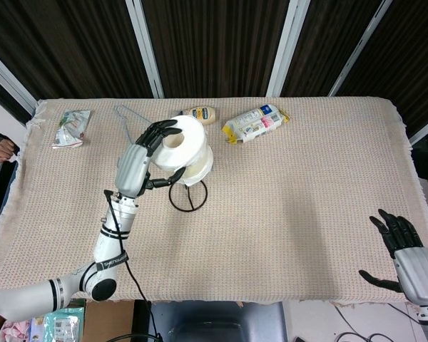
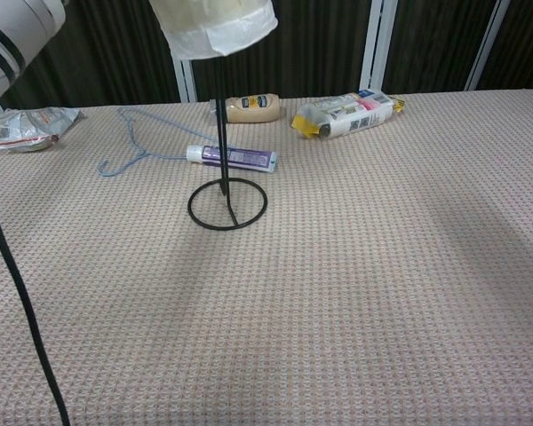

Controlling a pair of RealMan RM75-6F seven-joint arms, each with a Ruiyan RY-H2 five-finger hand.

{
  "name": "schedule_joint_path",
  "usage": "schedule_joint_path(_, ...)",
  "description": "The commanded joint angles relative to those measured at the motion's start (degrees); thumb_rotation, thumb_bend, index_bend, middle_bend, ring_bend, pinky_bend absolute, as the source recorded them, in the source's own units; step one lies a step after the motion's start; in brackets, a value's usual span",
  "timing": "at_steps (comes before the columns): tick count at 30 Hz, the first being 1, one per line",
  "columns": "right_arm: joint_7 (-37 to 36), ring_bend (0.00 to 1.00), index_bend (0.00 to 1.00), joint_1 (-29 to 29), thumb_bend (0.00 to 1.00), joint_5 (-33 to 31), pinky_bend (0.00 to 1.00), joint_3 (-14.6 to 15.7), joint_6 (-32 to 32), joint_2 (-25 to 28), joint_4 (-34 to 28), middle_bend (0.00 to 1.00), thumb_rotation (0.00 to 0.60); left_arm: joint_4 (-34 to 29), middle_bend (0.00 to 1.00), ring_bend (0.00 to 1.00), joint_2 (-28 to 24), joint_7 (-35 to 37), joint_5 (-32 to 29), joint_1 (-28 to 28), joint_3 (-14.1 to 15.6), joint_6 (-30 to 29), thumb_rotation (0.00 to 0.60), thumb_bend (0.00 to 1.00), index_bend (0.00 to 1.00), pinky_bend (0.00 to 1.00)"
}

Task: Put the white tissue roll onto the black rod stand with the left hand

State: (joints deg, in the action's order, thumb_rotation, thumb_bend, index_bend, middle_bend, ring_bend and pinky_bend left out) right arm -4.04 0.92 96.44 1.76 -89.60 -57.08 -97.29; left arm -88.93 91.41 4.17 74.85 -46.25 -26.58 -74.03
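We are seeing the desk (image 1: 307,214) carrying a black rod stand (image 2: 226,200) left of centre. Our left robot hand (image 1: 148,158) is gripping the white tissue roll (image 1: 185,146) above that stand. Our right robot hand (image 1: 406,260) is hovering, fingers spread, at the near right.

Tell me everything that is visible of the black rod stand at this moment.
The black rod stand looks like thin dark metal wire: a round ring base lying flat on the woven table cover, with two slim upright rods close together rising from it. The stand's top disappears behind the white tissue roll, which the left hand holds over it. A toothpaste tube lies just behind the base.
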Motion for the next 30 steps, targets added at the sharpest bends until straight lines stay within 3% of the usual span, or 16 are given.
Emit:
schedule_joint_path(1, -0.1, 0.00, 0.00, 0.0, 0.12, 0.0, 0.00, 0.0, -0.1, 0.0, 0.0, 0.00, 0.600, 0.2, 0.60, 0.56, -0.2, -0.4, -0.8, -0.2, 0.2, 0.8, 0.600, 0.44, 0.42, 0.82)
schedule_joint_path(3, -0.2, 0.00, 0.00, -0.1, 0.12, 0.0, 0.00, 0.0, -0.1, 0.1, 0.0, 0.00, 0.600, -0.3, 0.51, 0.46, -1.0, -0.7, -1.6, -0.2, 0.9, 2.3, 0.600, 0.42, 0.35, 0.69)
schedule_joint_path(8, -0.2, 0.00, 0.00, -0.1, 0.12, -0.1, 0.00, -0.1, -0.2, 0.1, 0.0, 0.00, 0.600, -0.1, 0.18, 0.10, -1.7, -2.9, -1.7, -0.4, 1.6, 2.9, 0.600, 0.39, 0.06, 0.15)
schedule_joint_path(10, -0.2, 0.00, 0.00, -0.1, 0.12, -0.1, 0.00, -0.1, -0.2, 0.1, 0.0, 0.00, 0.600, 0.0, 0.11, 0.04, -1.5, -3.1, -1.4, -0.4, 1.7, 2.2, 0.600, 0.39, 0.01, 0.09)
schedule_joint_path(15, -0.2, 0.00, 0.00, -0.1, 0.12, 0.0, 0.00, -0.1, 0.0, 0.1, 0.0, 0.00, 0.600, -0.7, 0.01, 0.00, -1.9, -2.9, -1.0, -0.1, 2.1, 1.4, 0.600, 0.39, 0.00, 0.05)
schedule_joint_path(27, 0.2, 0.00, 0.00, -0.2, 0.12, 0.6, 0.00, 0.1, -0.3, -0.2, 0.1, 0.00, 0.600, -4.7, 0.00, 0.00, -4.7, -2.3, 2.2, 2.2, 4.7, -0.4, 0.600, 0.37, 0.00, 0.05)
schedule_joint_path(29, 0.5, 0.00, 0.00, -0.1, 0.12, 0.8, 0.00, 0.3, 0.0, -0.3, 0.2, 0.00, 0.600, -6.2, 0.00, 0.00, -6.8, -3.2, 4.9, 4.8, 7.8, -2.3, 0.600, 0.38, 0.00, 0.05)
schedule_joint_path(30, 1.1, 0.00, 0.00, 0.0, 0.12, 1.1, 0.00, 0.5, 0.4, -0.5, 0.2, 0.00, 0.600, -9.1, 0.00, 0.00, -9.9, -2.7, 7.3, 10.4, 13.1, -6.1, 0.600, 0.39, 0.00, 0.05)
